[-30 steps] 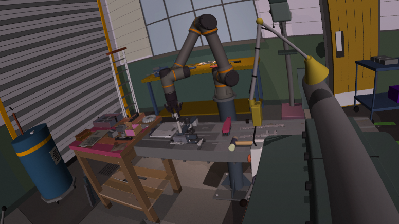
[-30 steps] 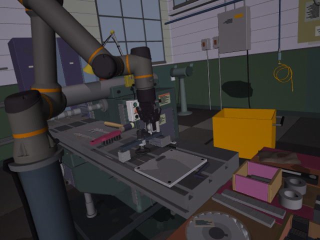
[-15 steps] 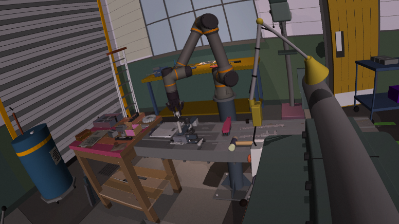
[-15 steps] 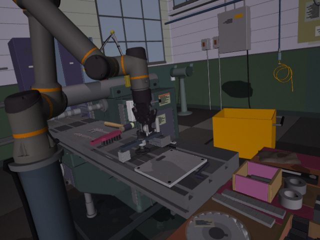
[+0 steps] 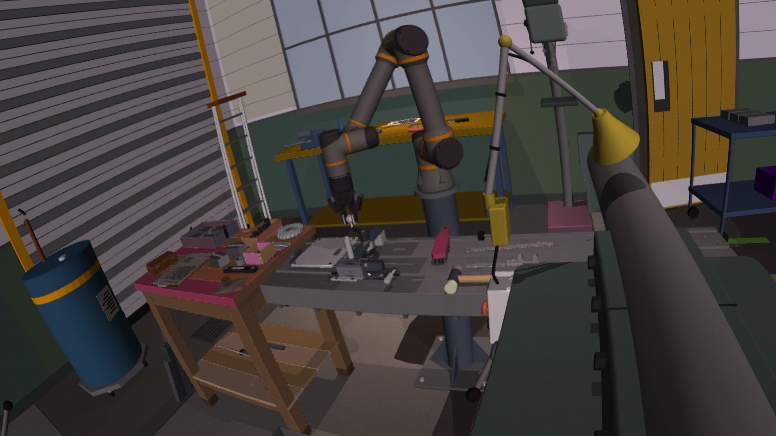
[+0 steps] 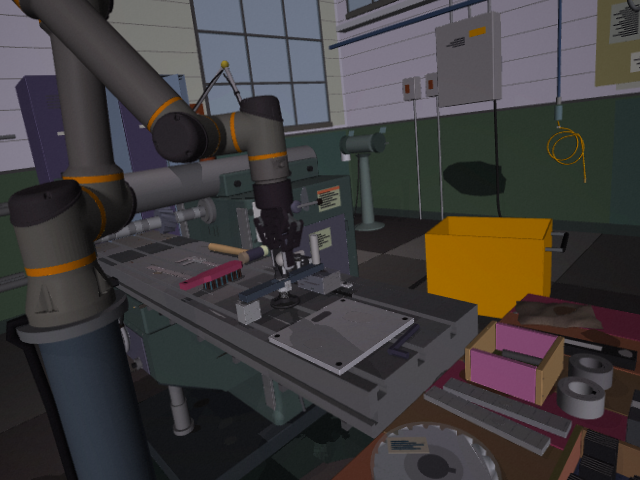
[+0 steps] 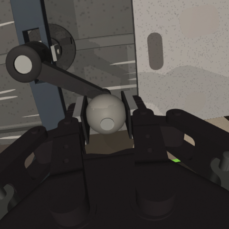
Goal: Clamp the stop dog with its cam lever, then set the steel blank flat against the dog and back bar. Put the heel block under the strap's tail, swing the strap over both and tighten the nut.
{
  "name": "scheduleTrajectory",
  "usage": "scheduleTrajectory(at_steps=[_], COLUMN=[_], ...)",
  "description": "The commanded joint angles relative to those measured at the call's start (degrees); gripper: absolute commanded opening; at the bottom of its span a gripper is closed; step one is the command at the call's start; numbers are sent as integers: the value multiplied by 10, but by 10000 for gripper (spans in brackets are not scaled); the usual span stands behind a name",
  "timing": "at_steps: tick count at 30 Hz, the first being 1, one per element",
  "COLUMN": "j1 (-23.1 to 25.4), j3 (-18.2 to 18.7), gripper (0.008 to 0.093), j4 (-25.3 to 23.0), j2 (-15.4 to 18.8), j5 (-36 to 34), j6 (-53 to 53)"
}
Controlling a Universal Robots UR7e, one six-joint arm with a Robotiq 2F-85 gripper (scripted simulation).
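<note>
The pale ball knob point(image 7: 106, 113) of the cam lever sits between my fingers, and its dark arm point(image 7: 69, 79) runs up and left to the round hub point(image 7: 23, 63) on the stop dog. The hub stands on a blue-grey strap or bar point(image 6: 279, 283) lying across the machine table. To the right lies the flat steel blank point(image 6: 342, 331), a pale plate with a slot and corner holes. A short pale post point(image 6: 313, 248) stands behind the bar. My gripper point(image 7: 106, 116) point(image 6: 279, 266) point(image 5: 351, 218) points down over the fixture and is closed on the lever's ball knob.
The grey slotted machine table point(image 5: 412, 265) carries a red wire brush point(image 6: 212, 276) and a wooden-handled mallet point(image 5: 466, 281). A wooden side bench point(image 5: 217, 265) holds blocks, a pink-lined box point(image 6: 512, 361) and rings. A yellow bin point(image 6: 488, 263) stands behind.
</note>
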Motion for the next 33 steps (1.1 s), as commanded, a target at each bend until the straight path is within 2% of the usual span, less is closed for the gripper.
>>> scheduleTrajectory(at_steps=[1, 33], j1=[0, 5], j3=[4, 67], gripper=[80, 80], j4=[4, -2], j2=[-2, -59], j5=[-2, -2], j6=[0, 5])
